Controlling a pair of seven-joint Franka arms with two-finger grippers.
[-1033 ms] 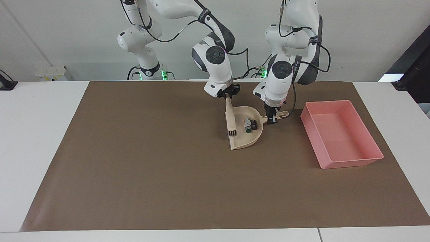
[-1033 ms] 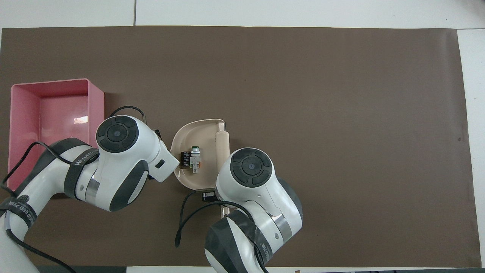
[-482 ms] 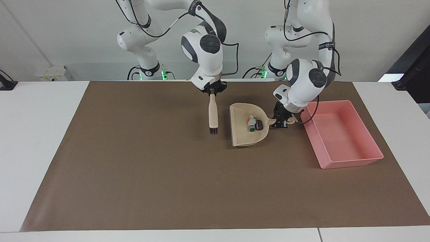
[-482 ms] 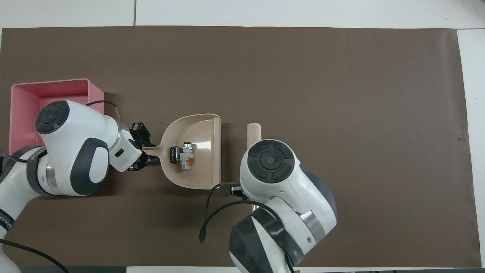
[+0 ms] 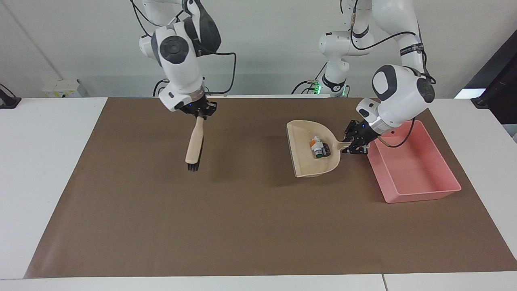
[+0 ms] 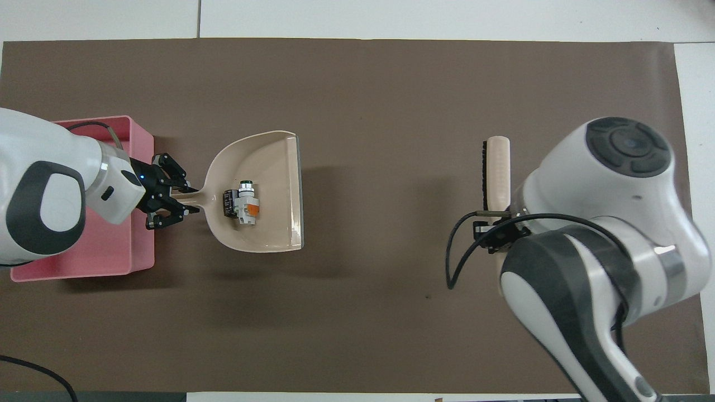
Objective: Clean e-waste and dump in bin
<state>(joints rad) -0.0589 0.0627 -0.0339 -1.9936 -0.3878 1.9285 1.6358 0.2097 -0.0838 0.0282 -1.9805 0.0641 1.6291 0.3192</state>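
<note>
Holding the beige dustpan (image 5: pixel 313 151) by its handle, the left gripper (image 5: pixel 352 146) has its fingers clamped together on that handle; the pan is up off the brown mat (image 5: pixel 250 226), casting a shadow below it, its open lip turned toward the right arm's end of the table

E-waste (image 5: pixel 319 148): small cluster lying in the dustpan, close to the handle end. White piece with a green cap and an orange patch, dark blackish block touching it on the handle side. Overhead view confirms both sit inside the pan walls (image 6: pixel 241 202)

Bin (image 5: pixel 440 190): pink rectangular tray resting on the mat at the left arm's end of the table. No e-waste visible in it. Left gripper and the pan handle are over the mat just beside the bin's wall; the left arm's wrist is over the bin itself (image 6: pixel 139 134)

Right gripper (image 5: pixel 198 114): fingers closed tight on the top of a wooden-handled brush (image 5: pixel 194 143). Brush hangs tilted, dark bristles downward, over the mat toward the right arm's end of the table, well apart from the dustpan. The bristles do not touch the mat
</note>
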